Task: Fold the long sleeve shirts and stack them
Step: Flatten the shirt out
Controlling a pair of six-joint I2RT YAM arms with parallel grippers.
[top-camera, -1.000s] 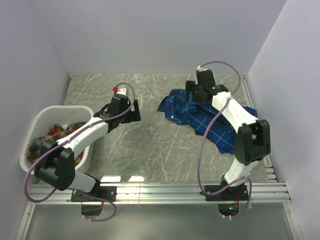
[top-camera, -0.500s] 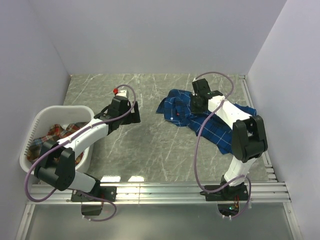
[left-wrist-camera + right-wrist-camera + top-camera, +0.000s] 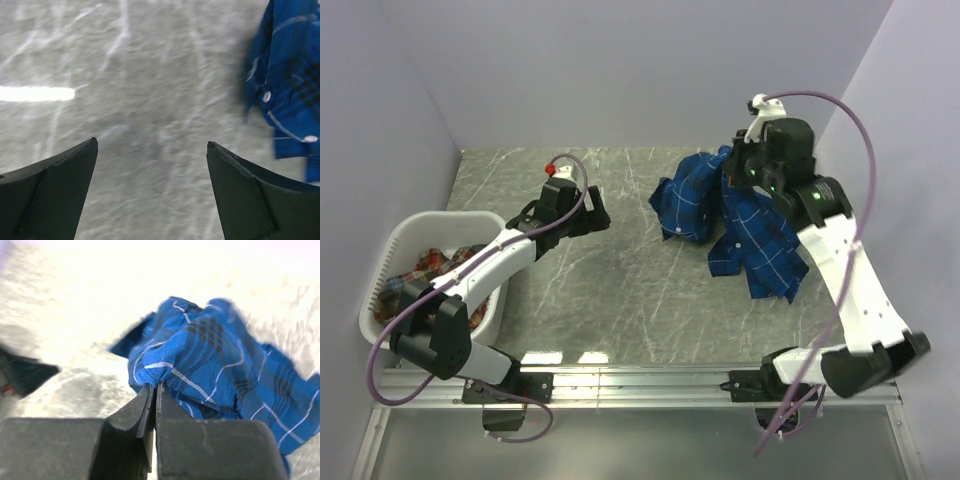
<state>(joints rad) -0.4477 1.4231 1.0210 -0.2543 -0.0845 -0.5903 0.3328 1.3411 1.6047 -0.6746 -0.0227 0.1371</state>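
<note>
Right gripper point(image 3: 154, 386) rose, clenched on blue shirt point(image 3: 752, 228) above grey marbled table point(image 3: 620, 285); left gripper point(image 3: 152, 145) spread wide; lavender walls point(image 3: 620, 70).

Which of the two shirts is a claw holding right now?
The blue plaid shirt: the right claw is shut on a fold of its cloth. The red plaid shirt lies in the white basket, with no claw on it.

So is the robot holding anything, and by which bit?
The right tool pinches the blue shirt by a small bunched fold of cloth. The left tool is open and holds nothing.
</note>
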